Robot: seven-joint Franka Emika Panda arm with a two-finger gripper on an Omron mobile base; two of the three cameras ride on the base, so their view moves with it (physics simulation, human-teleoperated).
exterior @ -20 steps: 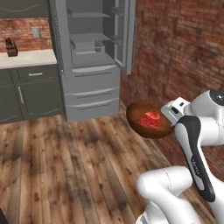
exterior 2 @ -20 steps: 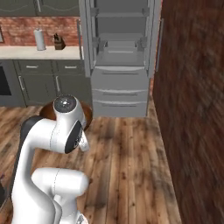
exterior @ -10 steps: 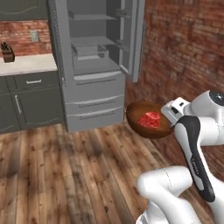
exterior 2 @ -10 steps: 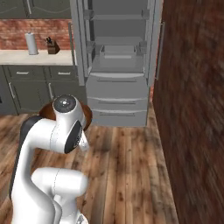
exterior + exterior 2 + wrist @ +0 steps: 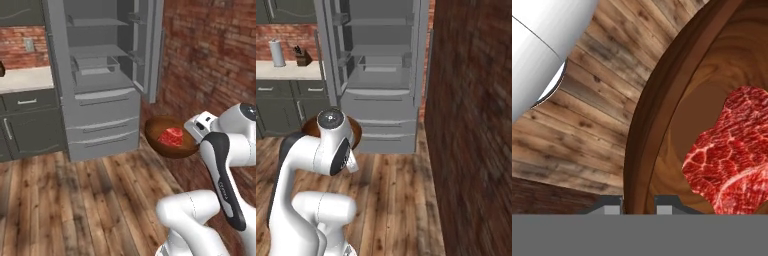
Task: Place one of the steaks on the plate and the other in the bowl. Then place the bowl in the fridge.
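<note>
One steak [image 5: 732, 150] sits in the bowl [image 5: 657, 115], whose rim our gripper [image 5: 638, 202] pinches w/ jaws nearly closed, carried above the wood floor [image 5: 587, 125]. Fridge [image 5: 97, 75] stands open ahead of the gripper. Last step underway; next we need fwd reach onto a shelf.

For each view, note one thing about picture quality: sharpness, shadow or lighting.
Left base view: soft, flat light, faint floor shadow by the fridge. Right base view: brick wall blurry. Hand view: sharp on the steak and bowl rim.
</note>
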